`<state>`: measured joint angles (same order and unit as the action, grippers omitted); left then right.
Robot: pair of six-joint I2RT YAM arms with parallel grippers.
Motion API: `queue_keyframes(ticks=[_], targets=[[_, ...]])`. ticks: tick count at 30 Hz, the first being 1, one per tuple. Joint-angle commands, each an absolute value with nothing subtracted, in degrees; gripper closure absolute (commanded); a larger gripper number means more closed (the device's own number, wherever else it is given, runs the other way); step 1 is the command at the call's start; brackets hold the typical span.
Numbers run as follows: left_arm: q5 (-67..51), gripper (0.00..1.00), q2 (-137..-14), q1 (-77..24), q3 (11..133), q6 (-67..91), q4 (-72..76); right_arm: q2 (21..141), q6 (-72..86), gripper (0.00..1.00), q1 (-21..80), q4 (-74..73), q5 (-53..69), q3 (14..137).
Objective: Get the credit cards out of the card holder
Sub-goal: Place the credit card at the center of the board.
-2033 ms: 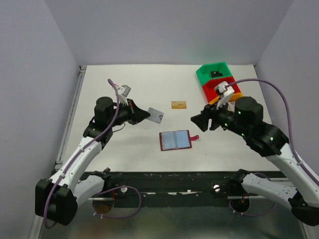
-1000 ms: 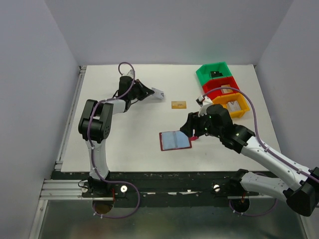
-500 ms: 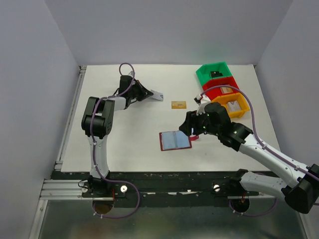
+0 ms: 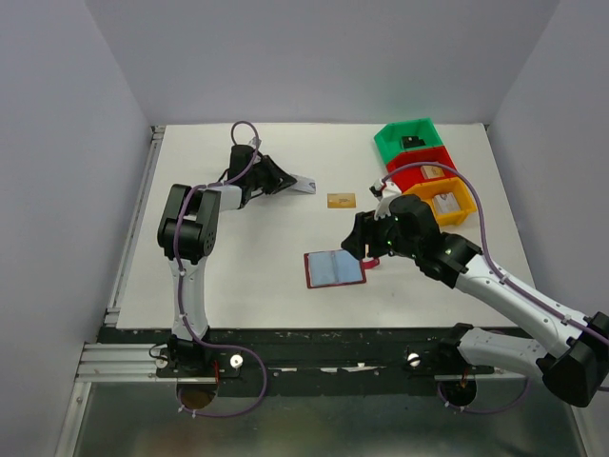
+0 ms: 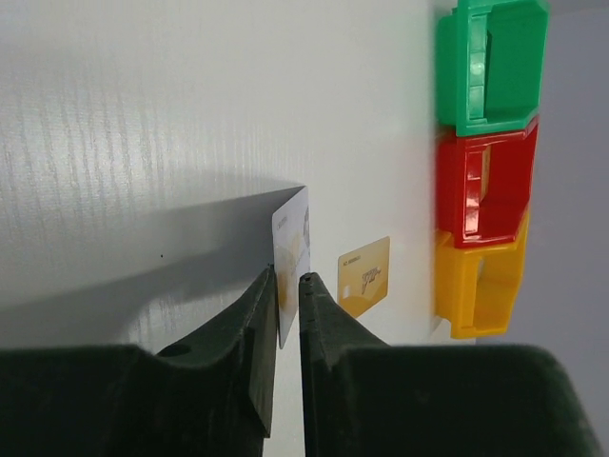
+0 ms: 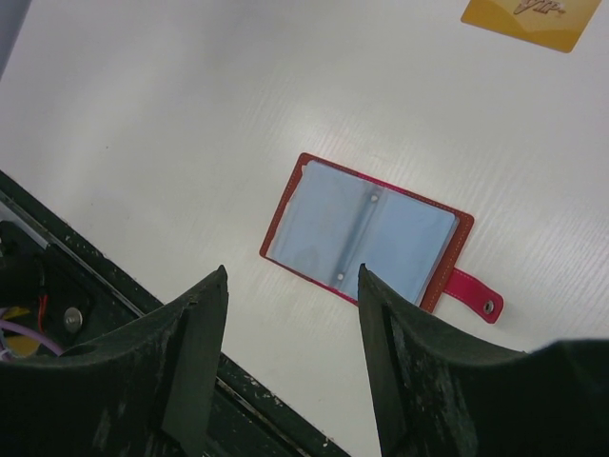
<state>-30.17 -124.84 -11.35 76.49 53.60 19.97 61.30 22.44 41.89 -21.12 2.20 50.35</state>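
Bins (image 4: 424, 171), green/red/yellow: beyond L pincer (image 5: 286, 278), to its R.
Card holder (image 6: 366, 238): open flat, blue lining up, below R pincer (image 6: 290, 283), jaws wide.
Silver card (image 5: 293, 233): edge-on betw. narrow L jaws; grip can't tell.
Gold card (image 5: 364, 276): flat, just past L tips.
Vs prev. frame: arms barely shifted.
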Motion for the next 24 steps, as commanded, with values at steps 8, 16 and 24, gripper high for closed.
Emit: queue_keyframes(ticks=[8, 16, 24], targets=[[-31.03, 0.57, -123.49, -11.43, 78.57, 49.31, 15.48, 61.7, 21.36, 0.36, 42.01, -23.82, 0.88, 52.82], [-28.58, 0.52, -123.23, -11.43, 81.74, 44.57, 8.18, 61.52, 21.45, 0.36, 42.01, -24.26, 0.7, 52.47], [-22.95, 0.38, -120.06, -10.29, 81.3, 39.47, 2.38, 61.7, 21.0, 0.36, 42.1, -25.57, -1.21, 53.26]])
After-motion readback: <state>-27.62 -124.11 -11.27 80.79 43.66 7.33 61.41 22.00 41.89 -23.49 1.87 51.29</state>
